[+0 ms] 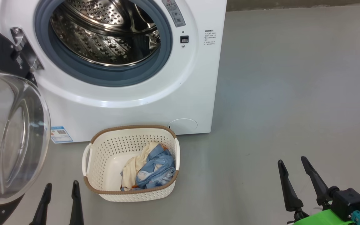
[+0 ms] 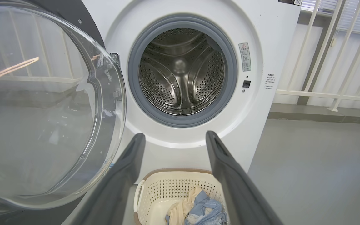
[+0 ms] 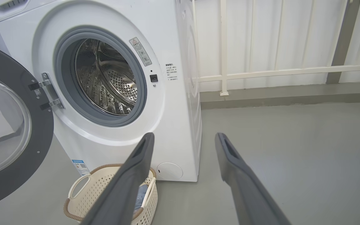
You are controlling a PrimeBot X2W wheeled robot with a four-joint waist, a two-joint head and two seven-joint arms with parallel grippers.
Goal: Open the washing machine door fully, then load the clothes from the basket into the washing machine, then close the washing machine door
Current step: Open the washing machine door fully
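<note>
A grey floor (image 1: 277,93) runs before the white washing machine (image 1: 192,93), whose door (image 1: 11,134) stands swung open at the left, exposing the steel drum (image 1: 105,34). The basket (image 1: 130,127) sits on the floor just in front of the machine, below the opening, with the clothes (image 1: 155,170) bunched in its right half. The left tool (image 1: 62,185) hovers spread and empty just left of the basket. The right tool (image 1: 292,160), also spread and empty, is well apart to its right.

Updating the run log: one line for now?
washing machine door open | drum empty | clothes in basket | left gripper open, empty | right gripper open, empty
</note>
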